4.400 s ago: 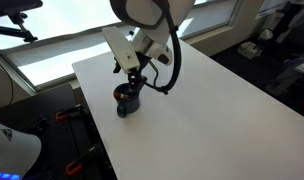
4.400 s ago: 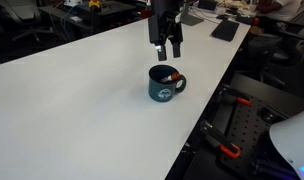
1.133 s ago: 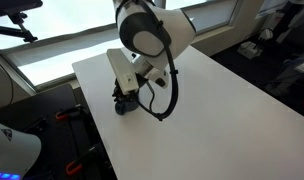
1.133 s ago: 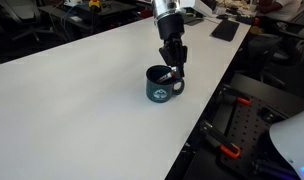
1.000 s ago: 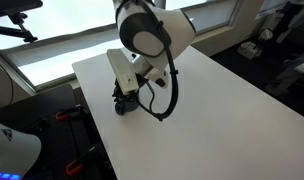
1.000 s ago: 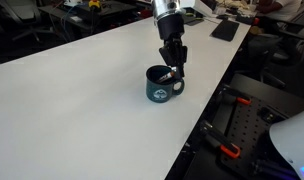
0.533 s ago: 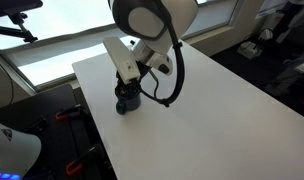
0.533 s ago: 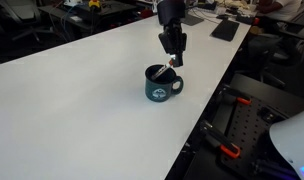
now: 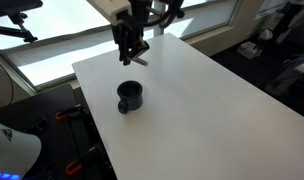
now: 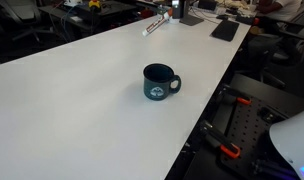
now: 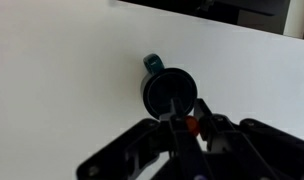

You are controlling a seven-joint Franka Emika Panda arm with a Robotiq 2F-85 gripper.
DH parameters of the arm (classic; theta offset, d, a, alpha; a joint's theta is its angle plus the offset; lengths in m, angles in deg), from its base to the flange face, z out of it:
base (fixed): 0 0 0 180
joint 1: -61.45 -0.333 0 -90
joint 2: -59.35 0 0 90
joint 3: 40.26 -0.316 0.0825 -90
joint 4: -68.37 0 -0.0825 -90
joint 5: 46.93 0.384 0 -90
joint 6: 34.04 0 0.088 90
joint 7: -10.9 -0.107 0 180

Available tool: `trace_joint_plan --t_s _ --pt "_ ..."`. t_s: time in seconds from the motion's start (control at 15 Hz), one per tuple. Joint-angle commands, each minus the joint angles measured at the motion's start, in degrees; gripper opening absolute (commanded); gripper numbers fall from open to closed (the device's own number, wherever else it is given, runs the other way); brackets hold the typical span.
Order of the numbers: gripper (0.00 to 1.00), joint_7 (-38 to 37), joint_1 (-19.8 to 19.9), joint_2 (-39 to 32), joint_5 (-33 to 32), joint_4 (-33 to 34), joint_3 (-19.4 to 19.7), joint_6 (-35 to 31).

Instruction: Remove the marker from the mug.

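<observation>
While the hand (image 9: 132,58) hangs well above the table (image 9: 217,100), its fingers are clamped together on the marker (image 10: 155,25), which is clear of the mug (image 9: 129,97) and touches nothing else. In an exterior view the marker shows as a thin pale stick near the top edge of the picture, tilted, its upper end running into the hand, where little of the hand itself is in frame. It lies well apart from the mug (image 10: 160,82), which stands upright on the white table (image 10: 72,95) with its handle (image 10: 177,85) turned toward the near table edge.

From the wrist view the hand (image 11: 187,128) comes in from the bottom of the picture, its dark fingers (image 11: 142,140) blurred and close to the lens. Between them sits the marker (image 11: 193,127), showing an orange-red patch, with a dark fingertip reaching up across the sight of the mug (image 11: 162,85). The mug is seen from nearly straight above as a dark round mouth, its handle (image 11: 152,62) pointing toward the top of the picture. So the marker sits directly over the mug, high above the rim and not in contact with it. Bare white table (image 11: 62,70) surrounds the mug on every side.
</observation>
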Motion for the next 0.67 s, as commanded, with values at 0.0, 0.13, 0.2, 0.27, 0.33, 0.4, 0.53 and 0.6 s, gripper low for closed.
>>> trace_joint_plan --t_s 0.0,0.13,0.2,0.27,0.33,0.4,0.53,0.6 --pt "0.05 -1.00 -0.79 4.85 -1.25 -1.96 0.93 -1.60" --pt "0.05 -1.40 -0.40 4.80 -1.31 -1.64 1.67 -1.97" --pt "0.05 -1.61 -0.03 4.27 -1.37 -1.44 2.26 -2.25" --pt "0.05 -1.62 0.22 3.76 -1.31 -1.30 2.85 -2.43" --pt "0.05 -1.54 0.53 3.19 -1.22 -1.26 3.57 -2.71" --pt "0.05 -1.45 0.76 2.63 -1.08 -1.20 4.21 -2.83" --pt "0.05 -1.24 1.17 0.89 -0.52 -0.93 5.51 -2.97" --pt "0.05 -1.12 1.39 -0.24 -0.28 -0.83 6.05 -3.11"
